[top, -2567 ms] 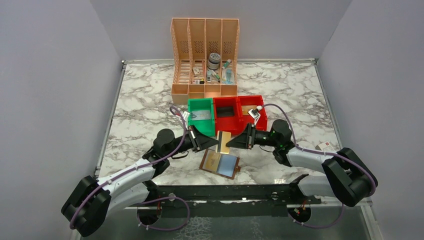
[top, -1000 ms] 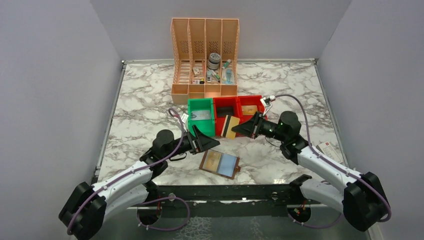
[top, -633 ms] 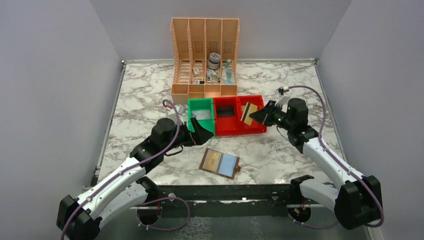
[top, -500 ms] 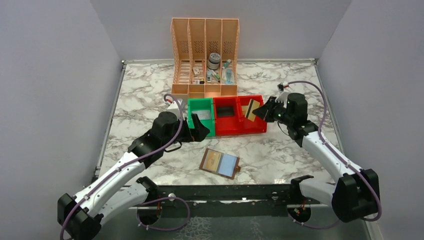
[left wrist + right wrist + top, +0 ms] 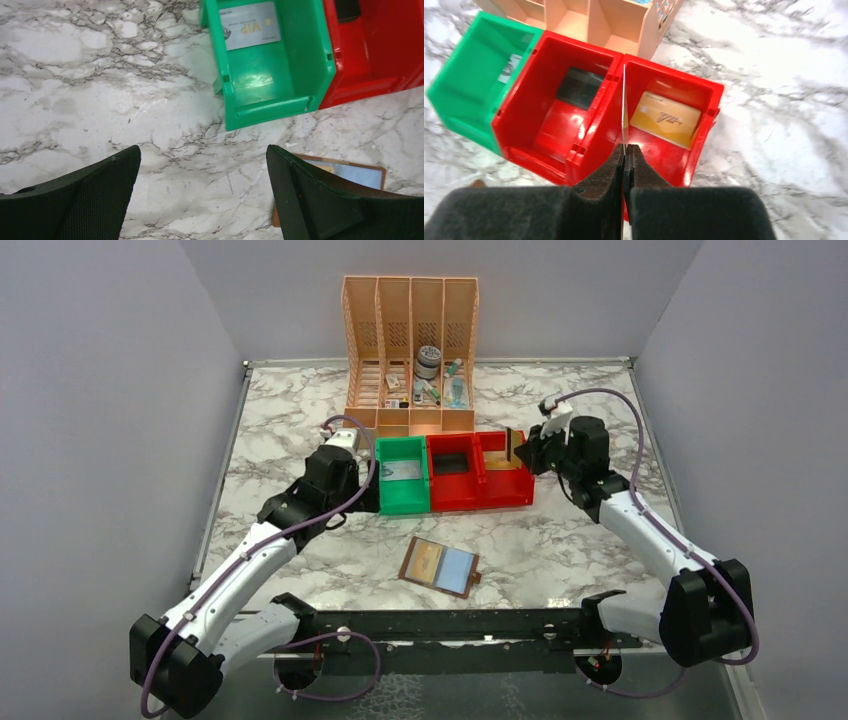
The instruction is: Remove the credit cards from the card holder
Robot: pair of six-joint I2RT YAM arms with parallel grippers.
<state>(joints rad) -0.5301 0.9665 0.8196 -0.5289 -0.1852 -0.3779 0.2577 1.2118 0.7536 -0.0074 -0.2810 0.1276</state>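
The brown card holder lies open on the marble near the front, with a tan card and a pale blue card in it; its corner shows past my left finger. My right gripper is shut on a credit card, seen edge-on, above the right red bin. That same card and gripper hang over the bin in the top view. A gold card lies in that bin. My left gripper stands open and empty over bare marble beside the green bin.
A grey card lies in the green bin and a dark card in the middle red bin. The peach file organiser with small items stands behind the bins. Grey walls close in the table on three sides.
My right gripper has carried the card from above the holder to over the right red bin, turning it edge-on. My left arm has drawn back to the left of the green bin.
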